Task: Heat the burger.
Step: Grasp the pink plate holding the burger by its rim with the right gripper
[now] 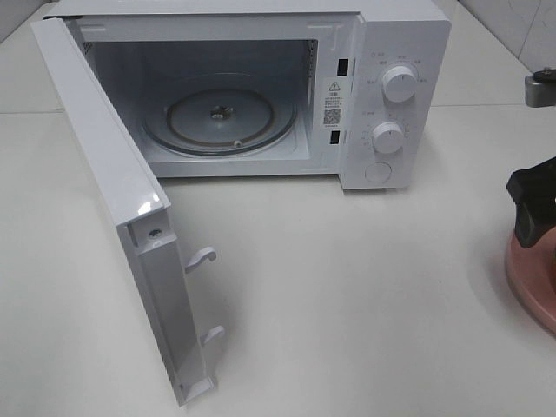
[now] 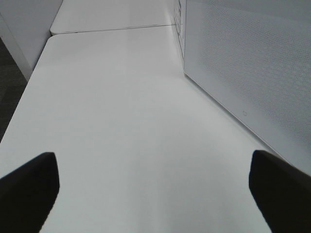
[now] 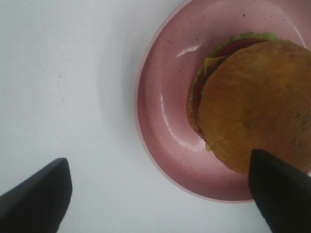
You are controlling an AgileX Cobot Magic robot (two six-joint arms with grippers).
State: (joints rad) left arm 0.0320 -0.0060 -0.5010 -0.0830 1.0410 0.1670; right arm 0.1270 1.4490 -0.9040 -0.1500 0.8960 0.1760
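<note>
Hovering right gripper, jaws released, over burger on pink plate for pickup | idling left gripper, jaws released, above tabletop | showing microwave door swung open for loading

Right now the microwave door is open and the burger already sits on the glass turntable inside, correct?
Not quite. The microwave door is open, but the burger sits on the pink plate out on the table, not on the glass turntable. The right wrist view shows it.
</note>
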